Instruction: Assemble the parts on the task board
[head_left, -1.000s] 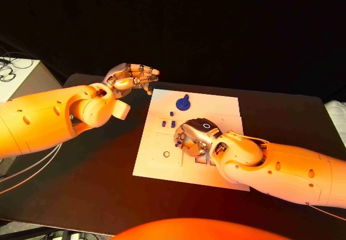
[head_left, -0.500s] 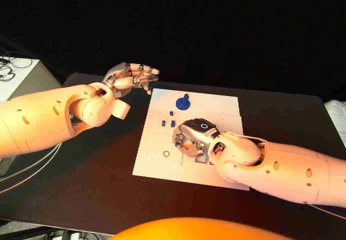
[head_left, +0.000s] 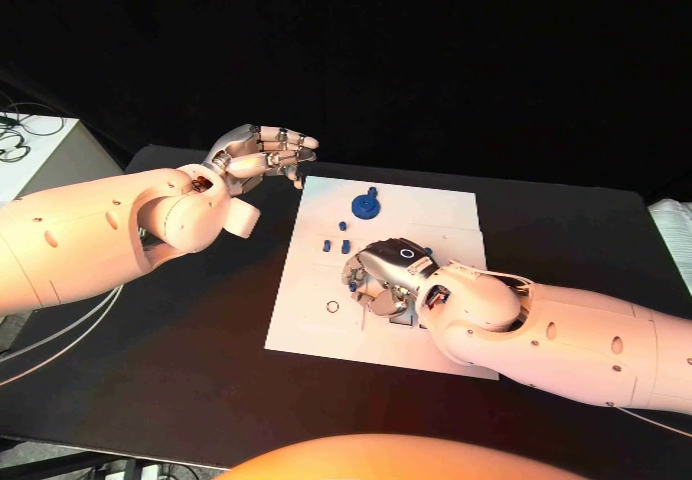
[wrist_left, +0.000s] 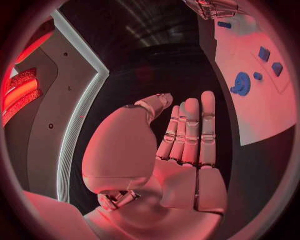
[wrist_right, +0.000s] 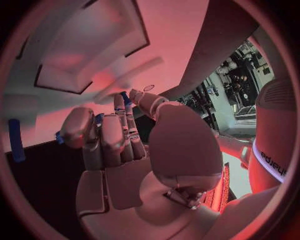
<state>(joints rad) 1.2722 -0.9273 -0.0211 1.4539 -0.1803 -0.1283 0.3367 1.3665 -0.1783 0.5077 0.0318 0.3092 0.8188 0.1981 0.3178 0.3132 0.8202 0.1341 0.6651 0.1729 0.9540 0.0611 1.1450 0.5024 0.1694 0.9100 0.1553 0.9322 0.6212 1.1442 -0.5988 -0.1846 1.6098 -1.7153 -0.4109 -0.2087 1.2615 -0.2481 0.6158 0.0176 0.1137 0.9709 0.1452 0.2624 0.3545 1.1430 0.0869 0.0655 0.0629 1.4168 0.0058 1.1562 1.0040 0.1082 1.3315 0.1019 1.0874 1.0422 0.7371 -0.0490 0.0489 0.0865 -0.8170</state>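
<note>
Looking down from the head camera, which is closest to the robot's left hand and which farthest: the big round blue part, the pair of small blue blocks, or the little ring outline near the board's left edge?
From the left hand, in the head view:
1. Round blue part, near the task board's far edge.
2. Pair of small blue blocks, mid-board, left side.
3. Ring outline, nearer the robot, beside the right hand.

Black table (head_left: 173, 380) under the work. White box (head_left: 36, 150) with dark cables (head_left: 15, 135) sits off its far-left corner.
</note>
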